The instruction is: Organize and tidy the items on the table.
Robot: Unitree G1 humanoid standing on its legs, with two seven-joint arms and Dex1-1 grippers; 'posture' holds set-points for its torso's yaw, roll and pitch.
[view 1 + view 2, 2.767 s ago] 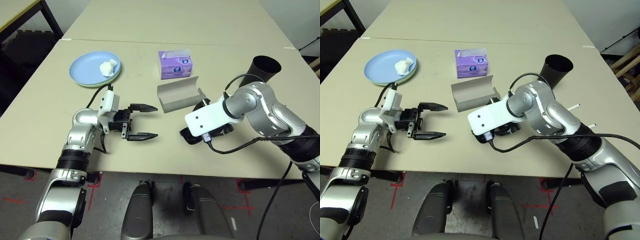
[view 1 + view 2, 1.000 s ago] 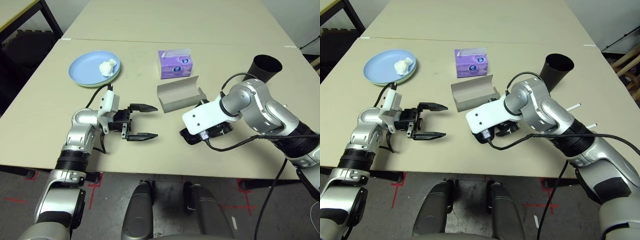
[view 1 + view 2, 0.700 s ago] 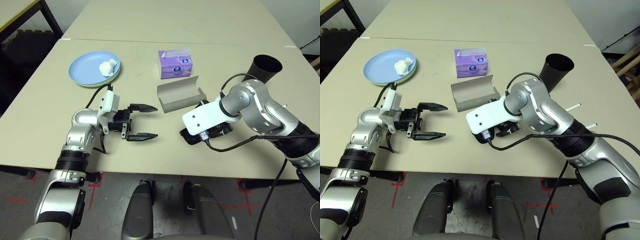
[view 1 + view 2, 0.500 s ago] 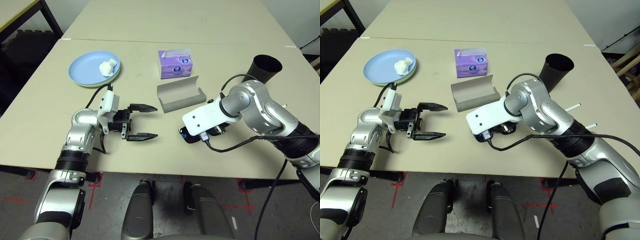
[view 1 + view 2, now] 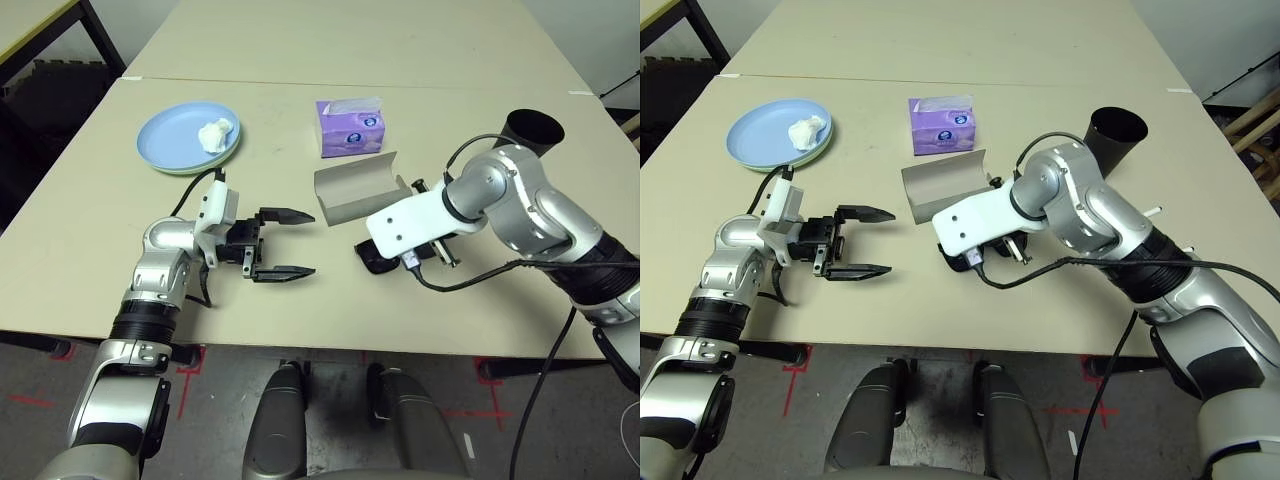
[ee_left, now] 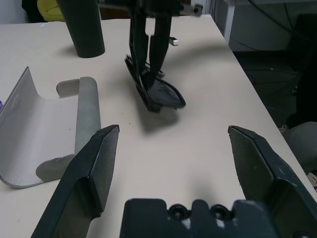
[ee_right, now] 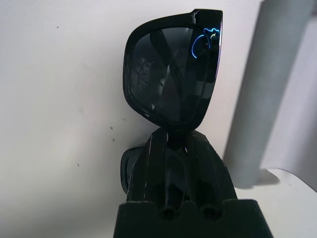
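Plates: light blue plate (image 5: 185, 138) stacked on pale green plate (image 5: 192, 168), far left of the tabletop (image 5: 300, 310); stacking looks done.
Tissue: crumpled white tissue (image 5: 216, 134) lying on the upper plate; probably to be cleared off yet.
Tissue box: purple tissue box (image 5: 350, 127) upright near the middle, behind the case; seemingly in no need of handling.
Case: grey oblong glasses case (image 5: 358, 189) open, empty, lid up, just beside the right arm.
Sunglasses: black sunglasses (image 7: 171, 69) pinched at the bridge by the right claw (image 6: 148, 79), hanging just above the tabletop with a shadow beneath, close in front of the case.
Cup: black tapered cup (image 5: 1112, 137) upright at the far right, well apart from the rest.
Right claw: clamped narrow on the sunglasses, pointing steeply down.
Left claw (image 5: 280, 243): spread wide, holding nothing, hovering level near the front edge, aimed toward the case.
Stage: judged as middle of the job, with the glasses picked up but not yet in the case.
Left to do: lay the sunglasses inside, close the lid, deal with tissue and cup.
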